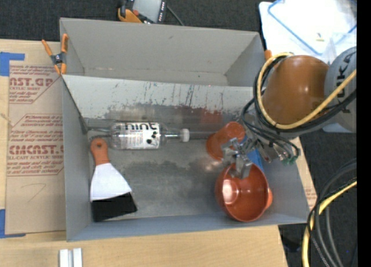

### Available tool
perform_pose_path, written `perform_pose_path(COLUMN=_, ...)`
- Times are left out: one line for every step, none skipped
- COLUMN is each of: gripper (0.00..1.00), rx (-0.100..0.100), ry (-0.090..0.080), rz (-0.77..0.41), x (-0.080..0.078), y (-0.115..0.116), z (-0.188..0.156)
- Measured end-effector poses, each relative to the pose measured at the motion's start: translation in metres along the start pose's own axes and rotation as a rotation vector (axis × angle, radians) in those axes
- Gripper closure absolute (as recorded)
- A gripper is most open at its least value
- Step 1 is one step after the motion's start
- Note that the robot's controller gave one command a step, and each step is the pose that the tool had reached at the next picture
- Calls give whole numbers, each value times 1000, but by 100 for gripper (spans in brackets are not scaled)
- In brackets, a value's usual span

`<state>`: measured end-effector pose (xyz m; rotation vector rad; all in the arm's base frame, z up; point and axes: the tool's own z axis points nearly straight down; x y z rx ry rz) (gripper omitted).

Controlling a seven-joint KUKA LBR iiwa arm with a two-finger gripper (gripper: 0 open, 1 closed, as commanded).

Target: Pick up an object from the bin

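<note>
The grey sheet-metal bin (174,45) has a scuffed, streaked floor and plain sloping walls. The arm comes in from the right, its wrist under a smooth rounded orange-brown cover (295,89) ringed by yellow and black cables. The pincer (237,164) is low in the bin's front right corner, at the back rim of a glossy red-orange plastic bowl (246,199) that sits mouth up (a bright highlight shows on its inner wall). Whether the pincer is open, closed or gripping that rim cannot be told.

Just behind it lies a second, paler orange cup (223,138), and a bit of something blue (256,160) shows beside the pincer. A clear plastic bottle (136,135) with a white cap and black lettering lies on its side along the back wall. At the front left lies a flat brush (107,184) with an orange handle, a white body and black bristles.
</note>
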<state>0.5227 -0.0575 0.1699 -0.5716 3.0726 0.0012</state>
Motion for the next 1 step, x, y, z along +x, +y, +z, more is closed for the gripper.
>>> perform_pose_path(gripper=100, rx=4, ry=-18, rz=14, x=7, y=-7, z=-27)
